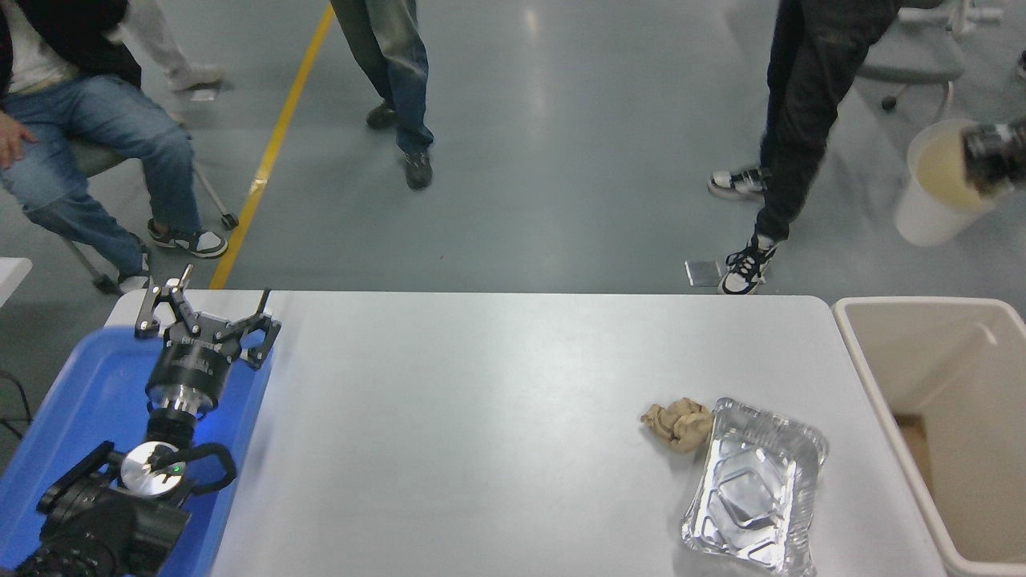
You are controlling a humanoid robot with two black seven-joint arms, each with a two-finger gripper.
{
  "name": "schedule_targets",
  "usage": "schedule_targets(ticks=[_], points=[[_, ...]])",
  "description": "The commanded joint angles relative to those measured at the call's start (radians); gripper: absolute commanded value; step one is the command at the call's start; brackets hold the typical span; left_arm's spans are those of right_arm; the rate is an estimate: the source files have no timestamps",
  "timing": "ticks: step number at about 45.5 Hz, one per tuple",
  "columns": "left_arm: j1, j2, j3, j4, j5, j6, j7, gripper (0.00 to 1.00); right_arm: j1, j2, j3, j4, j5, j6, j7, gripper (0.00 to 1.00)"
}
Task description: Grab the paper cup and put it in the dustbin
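The white paper cup (934,188) hangs in the air at the right edge of the head view, blurred, mouth tilted toward the camera, showing its cream inside. My right gripper (992,159) is shut on the cup's rim; only its tip shows at the picture's edge. The cup is above and beyond the far end of the beige dustbin (906,377), which stands off the table's right end. My left gripper (207,308) stays parked at the lower left over the blue tray, open and holding nothing.
A crumpled brown paper ball (678,424) and a silver foil tray (753,497) lie on the white table (497,433) near its right end. A blue tray (80,401) sits at the left. People stand and sit beyond the far edge.
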Motion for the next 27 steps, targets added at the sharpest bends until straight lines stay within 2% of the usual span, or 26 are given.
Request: schedule_targets(ticks=[1,8,13,19,27], points=[[0.0,0.0,0.0,0.0,0.0,0.0,0.0,0.99,-0.55,-0.136,0.154,-0.27,-0.015,-0.271,0.0,0.0],[0.0,0.0,0.0,0.0,0.0,0.0,0.0,0.99,-0.958,-0.117,0.539,-0.44,0.04,-0.326,-0.006,0.0],[0.0,0.0,0.001,0.0,0.0,0.0,0.0,0.99,-1.159,-0.024,0.746,-0.581,0.045,-0.352,-0.007,0.0],[0.0,0.0,0.0,0.0,0.0,0.0,0.0,0.99,-1.305,0.09,0.9,-0.74,0.047,-0.381,-0.007,0.0],[-0.001,0.0,0.0,0.0,0.0,0.0,0.0,0.99,-1.378,0.168,1.018,-0.777,0.048,-0.391,-0.014,0.0]])
